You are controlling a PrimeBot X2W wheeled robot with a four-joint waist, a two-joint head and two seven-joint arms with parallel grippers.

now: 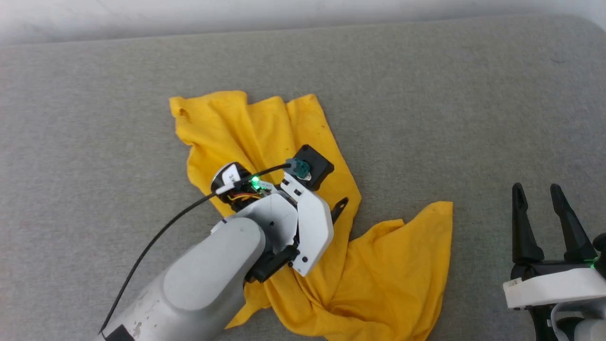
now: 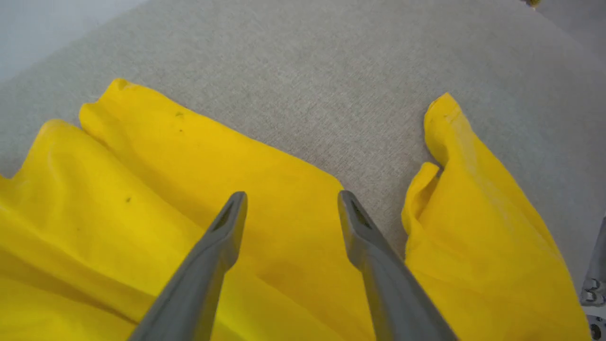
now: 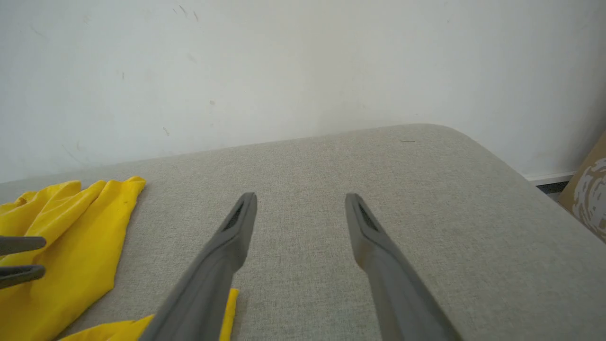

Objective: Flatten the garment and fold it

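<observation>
Left wrist view, left gripper [image 2: 291, 199]: fingers spread wide, nothing between them, tips over yellow cloth.
Left wrist view, garment [image 2: 156, 189]: creased ridges from 9 to 6 o'clock, with a separate flap at 3 o'clock. Bare grey cushion [image 2: 331, 71] lies at 12.
Head view, garment: rumpled and unfolded, running from centre to 5 o'clock, plain yellow side showing.
Head view, right gripper [image 1: 537, 189]: at 4 o'clock, fingers apart, empty, well apart from the cloth.
Right wrist view, garment: at 8 o'clock, under the left gripper's fingertips at 9.
Risk, bunching: closing here would likely pinch several layers, so a pull would drag a wad rather than spread it.
Risk, one-handed pull: with the right gripper idle, the cloth may slide whole across the cushion.
</observation>
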